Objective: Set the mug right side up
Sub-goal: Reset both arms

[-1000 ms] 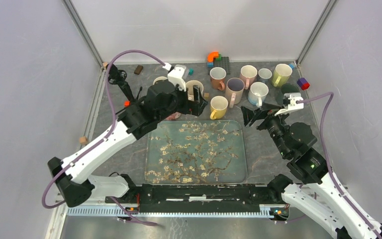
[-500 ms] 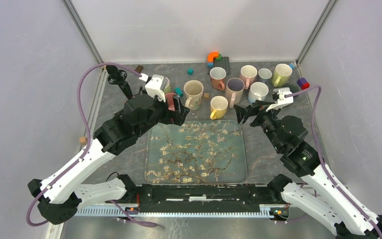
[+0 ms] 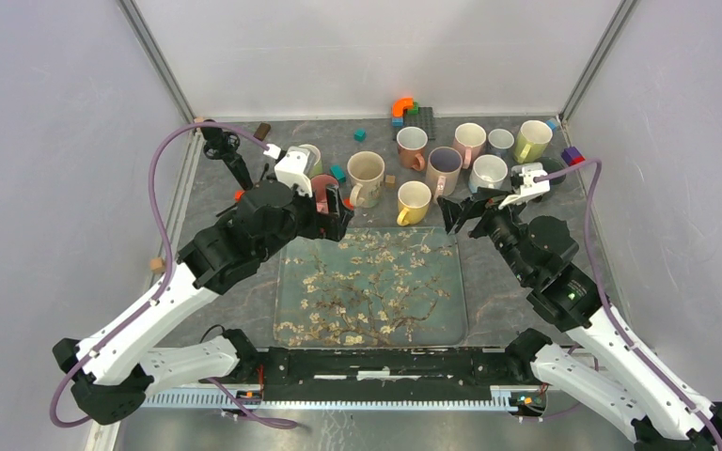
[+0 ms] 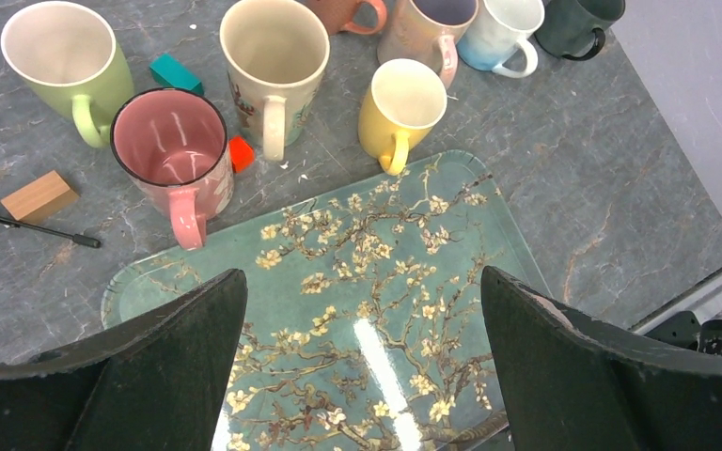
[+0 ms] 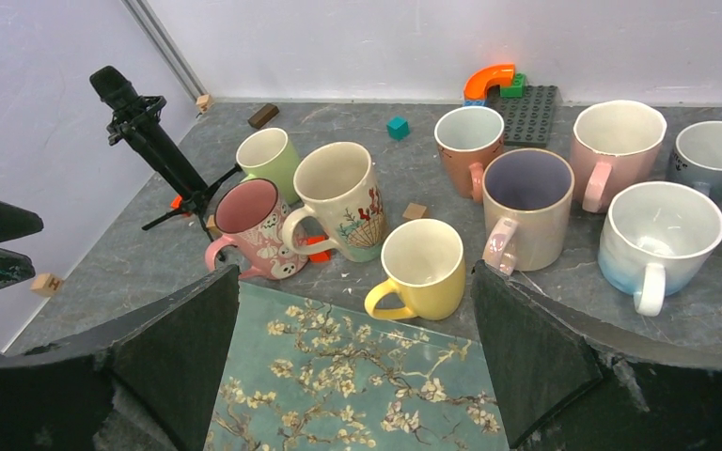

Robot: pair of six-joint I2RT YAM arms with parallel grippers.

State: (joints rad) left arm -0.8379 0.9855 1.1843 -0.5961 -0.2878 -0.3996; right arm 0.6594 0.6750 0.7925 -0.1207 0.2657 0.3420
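Several mugs stand at the back of the table, and every one I see has its mouth up. Among them are a pink mug [image 4: 174,150], a cream mug [image 4: 274,52], a yellow mug [image 4: 402,99] and a light green mug [image 4: 61,56]. My left gripper [image 3: 337,211] hangs open and holds nothing above the far left corner of the blossom tray [image 3: 371,287], just short of the pink mug [image 3: 321,187]. My right gripper [image 3: 459,211] is open too, at the tray's far right corner, facing the yellow mug [image 5: 423,268].
More upright mugs fill the back right: lilac [image 3: 444,169], salmon [image 3: 412,146], blue-white [image 3: 489,174], lime [image 3: 532,141]. A black microphone stand [image 5: 146,132] rises at the back left. Toy bricks [image 3: 412,113] and a wooden block [image 4: 39,195] lie about.
My left gripper has drawn back from the cream mug, leftward and toward the tray's corner. The right gripper has shifted left toward the tray's corner. Both stay open.
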